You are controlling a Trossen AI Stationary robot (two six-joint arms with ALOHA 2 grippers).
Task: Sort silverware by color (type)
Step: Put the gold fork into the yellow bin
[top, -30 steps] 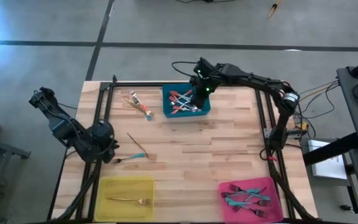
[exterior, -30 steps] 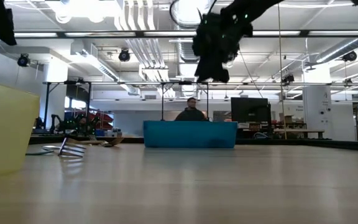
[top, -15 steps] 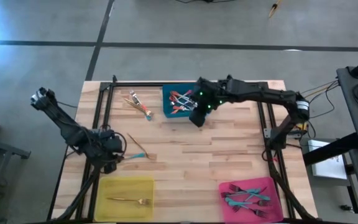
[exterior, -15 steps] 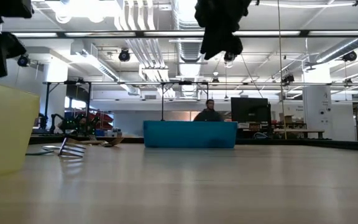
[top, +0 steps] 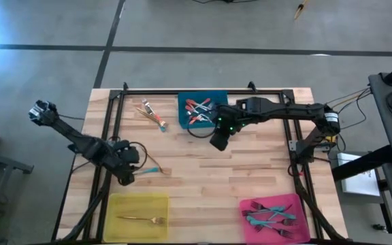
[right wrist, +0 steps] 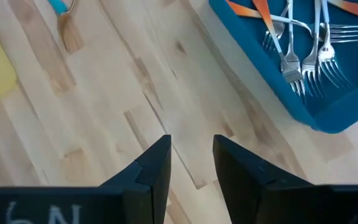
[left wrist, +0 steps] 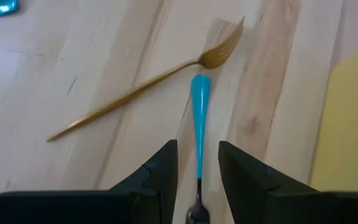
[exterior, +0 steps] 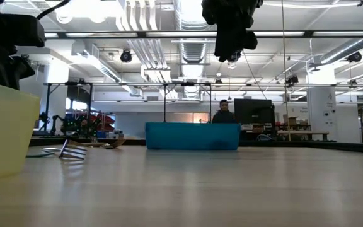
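Note:
My left gripper (left wrist: 197,186) (top: 125,173) hangs open above the table's left side. Its fingers stand on either side of a teal-handled fork (left wrist: 199,134) without touching it. That fork lies flat on the wood with a gold fork (left wrist: 148,78) crossing beside its handle tip. My right gripper (right wrist: 191,165) (top: 218,141) is open and empty, high over the table just near of the blue bin (top: 182,121). Red-orange forks (right wrist: 291,37) lie in that bin. Several more utensils (top: 152,113) lie on the wood to the blue bin's left.
The yellow bin (top: 118,204) at the near left holds one gold fork (top: 141,219). The pink bin (top: 298,201) at the near right holds teal forks (top: 271,216). Bare wood lies between the bins. A person (exterior: 224,113) stands behind the table, far off.
My right gripper has left the blue bin, moving up and toward the table's near edge. My left gripper has come lower and shifted toward the teal-handled fork. No fork has moved.

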